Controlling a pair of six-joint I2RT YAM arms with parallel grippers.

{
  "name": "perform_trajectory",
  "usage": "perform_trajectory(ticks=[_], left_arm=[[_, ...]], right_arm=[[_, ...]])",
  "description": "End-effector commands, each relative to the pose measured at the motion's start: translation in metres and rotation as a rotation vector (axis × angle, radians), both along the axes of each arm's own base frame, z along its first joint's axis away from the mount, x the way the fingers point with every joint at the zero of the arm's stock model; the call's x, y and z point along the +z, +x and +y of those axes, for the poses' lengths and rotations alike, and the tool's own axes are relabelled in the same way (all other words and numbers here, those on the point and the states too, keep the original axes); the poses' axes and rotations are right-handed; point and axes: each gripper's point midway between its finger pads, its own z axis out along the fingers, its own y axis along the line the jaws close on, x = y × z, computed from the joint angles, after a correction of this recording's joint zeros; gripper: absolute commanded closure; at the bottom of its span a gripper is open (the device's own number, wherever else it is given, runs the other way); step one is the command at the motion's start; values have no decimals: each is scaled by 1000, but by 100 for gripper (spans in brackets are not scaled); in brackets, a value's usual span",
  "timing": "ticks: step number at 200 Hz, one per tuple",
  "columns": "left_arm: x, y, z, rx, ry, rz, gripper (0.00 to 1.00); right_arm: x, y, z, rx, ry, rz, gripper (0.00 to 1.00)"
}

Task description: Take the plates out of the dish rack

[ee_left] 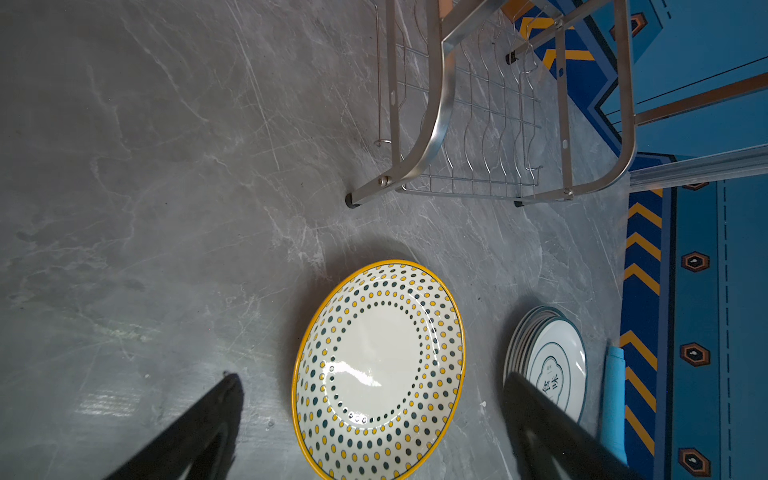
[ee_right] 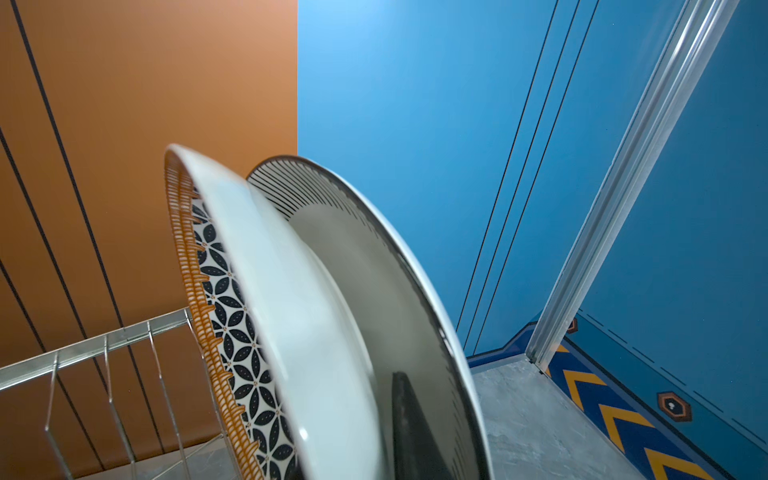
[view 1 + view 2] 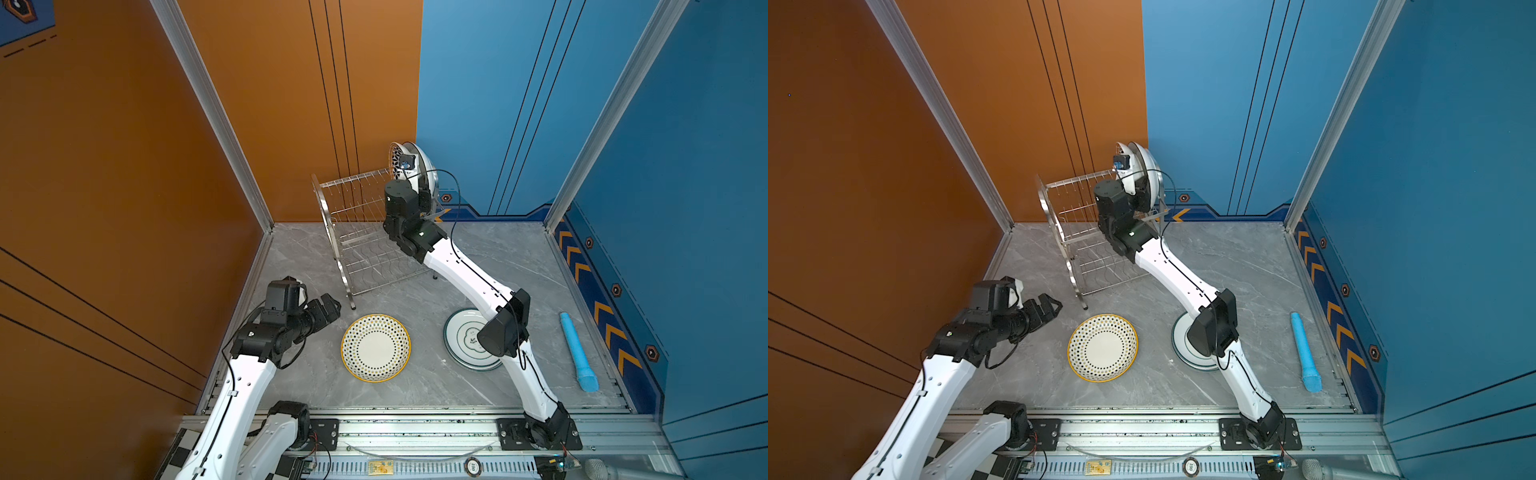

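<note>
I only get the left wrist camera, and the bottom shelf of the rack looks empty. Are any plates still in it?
Observer: Yes, two stand on edge in the top tier of the dish rack: an orange-rimmed flower plate and a striped plate.
Child: Is the other arm up there?
Observer: Yes, the right gripper is up at them, with one finger between the two plates.

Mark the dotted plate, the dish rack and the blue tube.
dotted plate (image 3: 376,348), in a top view, bare white centre.
dish rack (image 1: 444,99), left wrist view, curved end frame.
blue tube (image 3: 577,353), in a top view, mid-length.
</note>
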Motion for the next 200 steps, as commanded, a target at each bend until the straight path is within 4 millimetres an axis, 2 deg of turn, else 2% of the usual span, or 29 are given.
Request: perform_trajectory(ticks=[1,25,92,150,200], left_arm=[[9,-4,-1,-12,-10,-12,2],[8,-4,0,-7,-11,-10,2],[4,-3,2,0,-7,2,2],[1,-4,3,5,-8,10,2],[1,-5,2,3,-15,11,2]], right_arm=[[-10,7,13,31,11,-12,90],[-9,7,14,31,7,-17,99],[-6,8,12,30,9,-27,100],[26,-5,-4,-54,78,-180,100],[40,-13,-11,-97,113,-264,100]])
